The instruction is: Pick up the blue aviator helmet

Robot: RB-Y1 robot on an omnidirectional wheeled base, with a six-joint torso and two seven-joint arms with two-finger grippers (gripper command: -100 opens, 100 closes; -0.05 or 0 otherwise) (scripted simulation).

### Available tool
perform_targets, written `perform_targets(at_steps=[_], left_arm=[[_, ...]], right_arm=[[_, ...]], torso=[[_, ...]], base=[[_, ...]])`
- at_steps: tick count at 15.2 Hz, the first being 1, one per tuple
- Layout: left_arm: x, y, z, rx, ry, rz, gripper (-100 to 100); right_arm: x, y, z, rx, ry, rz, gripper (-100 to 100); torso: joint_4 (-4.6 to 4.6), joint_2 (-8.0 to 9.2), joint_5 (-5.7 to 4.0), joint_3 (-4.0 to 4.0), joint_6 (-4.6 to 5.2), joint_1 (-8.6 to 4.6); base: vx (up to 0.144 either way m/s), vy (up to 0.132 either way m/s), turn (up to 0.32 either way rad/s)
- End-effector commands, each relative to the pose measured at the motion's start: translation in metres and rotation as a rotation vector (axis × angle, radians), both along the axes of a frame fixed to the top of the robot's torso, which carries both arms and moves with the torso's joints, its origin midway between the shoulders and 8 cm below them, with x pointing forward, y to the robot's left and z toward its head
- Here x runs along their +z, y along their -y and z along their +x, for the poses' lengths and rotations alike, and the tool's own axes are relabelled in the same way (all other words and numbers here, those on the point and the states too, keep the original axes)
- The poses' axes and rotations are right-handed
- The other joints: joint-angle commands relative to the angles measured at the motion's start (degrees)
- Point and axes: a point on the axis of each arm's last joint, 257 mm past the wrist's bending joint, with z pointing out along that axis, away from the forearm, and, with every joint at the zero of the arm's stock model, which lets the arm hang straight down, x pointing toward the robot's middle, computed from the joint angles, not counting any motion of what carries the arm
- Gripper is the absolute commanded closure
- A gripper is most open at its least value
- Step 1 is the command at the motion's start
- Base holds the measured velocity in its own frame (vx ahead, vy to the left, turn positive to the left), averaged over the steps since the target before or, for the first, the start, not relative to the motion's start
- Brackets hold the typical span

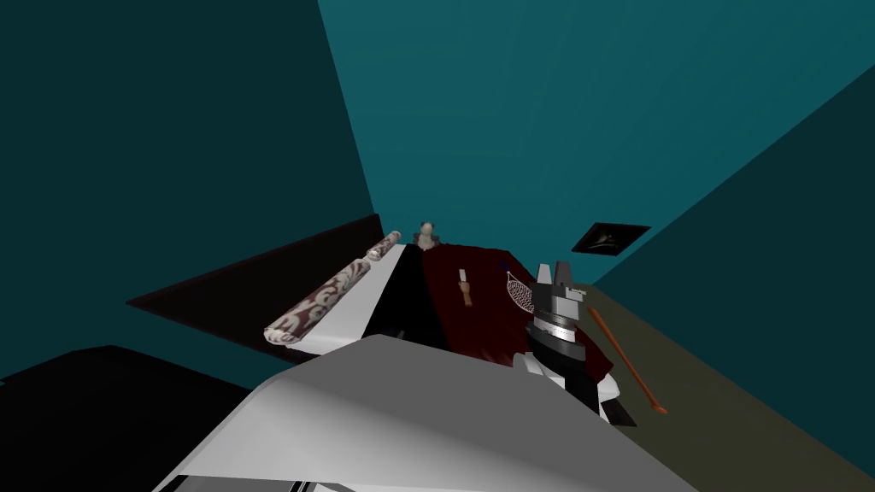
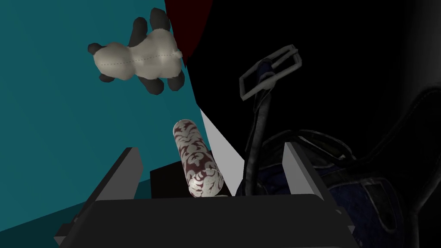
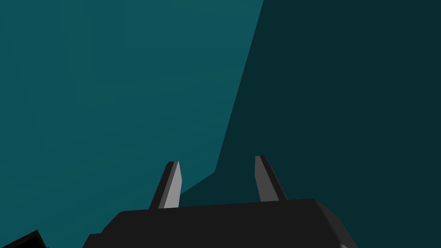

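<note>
Left wrist view — fingers [image 2: 129, 170] spread apart, blue helmet [image 2: 366, 202] beside one, its strap [image 2: 259, 125] rising between them

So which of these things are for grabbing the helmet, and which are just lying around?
For the job:
helmet
its strap
left gripper, open, close to the helmet

Just lying about:
panda
bolster
net
orange stick
right gripper, open, holding nothing
</note>
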Motion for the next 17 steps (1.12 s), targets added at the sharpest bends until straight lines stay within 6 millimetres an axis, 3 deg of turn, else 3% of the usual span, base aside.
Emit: perform_targets(at_steps=[1,4,5,17], left_arm=[[-0.0002,-0.0018,-0.0013,0.006,-0.001,0.002,-100],[-0.0005,-0.0020,-0.0015,0.007,-0.002,0.002,-100],[-0.0004,-0.0021,-0.0017,0.007,-0.002,0.003,100],[0.0013,0.0026,0.0023,-0.012,0.004,0.001,100]], right_arm=[[0.0000,0.0000,0.0000,0.000,0.000,0.000,0],[0.0000,0.0000,0.0000,0.000,0.000,0.000,0],[0.0000,0.0000,0.0000,0.000,0.000,0.000,0],[0.0000,0.0000,0.0000,0.000,0.000,0.000,0]], torso=[[0.00,0.00,0.00,0.00,0.00,0.00],[0.00,0.01,0.00,0.00,0.00,0.00],[0.01,0.06,0.00,0.03,-0.01,0.00],[0.17,0.53,-0.10,0.33,-0.03,-0.12]], base=[[0.048,0.002,-0.041],[0.033,0.003,-0.022],[0.008,0.001,0.000],[-0.029,-0.002,0.026]])
